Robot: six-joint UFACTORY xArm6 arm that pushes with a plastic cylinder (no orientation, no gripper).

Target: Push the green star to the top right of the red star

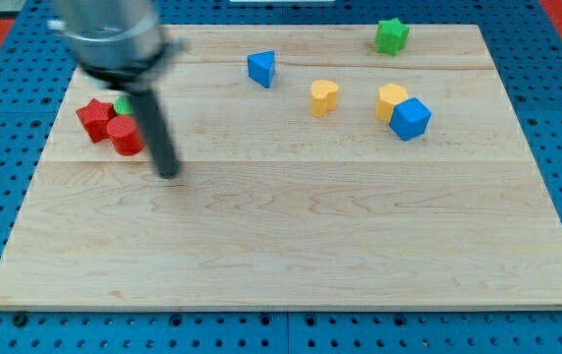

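The green star (391,35) lies near the view's top right edge of the wooden board (291,246). The red star (93,118) lies at the view's left, touching a red cylinder (125,136) on its lower right. A small green block (123,103) peeks out just above them, partly hidden by the rod. My tip (169,173) rests on the board just to the lower right of the red cylinder, far to the left of the green star.
A blue wedge-like block (260,68) sits at top centre. A yellow heart (324,96) lies right of it. A yellow block (390,99) touches a blue cube (411,119) at the right. Blue pegboard surrounds the board.
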